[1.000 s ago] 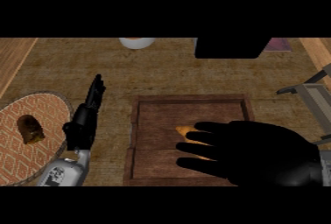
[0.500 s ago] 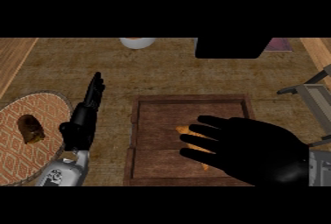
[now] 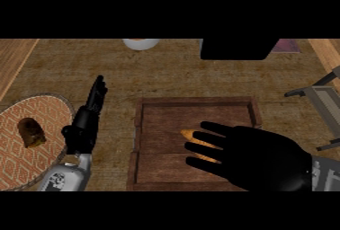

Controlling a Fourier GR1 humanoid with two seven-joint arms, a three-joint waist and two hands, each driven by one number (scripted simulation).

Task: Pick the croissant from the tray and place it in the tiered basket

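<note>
A golden-brown croissant [image 3: 199,143] lies in the middle of the wooden tray [image 3: 159,117], mostly hidden under my right hand [image 3: 262,157]. That hand hovers over the tray's right half with fingers spread and straight, pointing left across the croissant; it is open. My left hand [image 3: 90,114] stands edge-on left of the tray, fingers straight and pointing away, open and holding nothing. Part of the grey tiered basket frame [image 3: 322,96] shows at the right edge.
A round woven mat [image 3: 40,157] with a dark brown item [image 3: 30,133] on it lies at the left. A white bowl [image 3: 140,43] and a black box [image 3: 239,48] stand at the counter's far edge.
My right hand has barely moved over the tray. The left hand has not moved.
</note>
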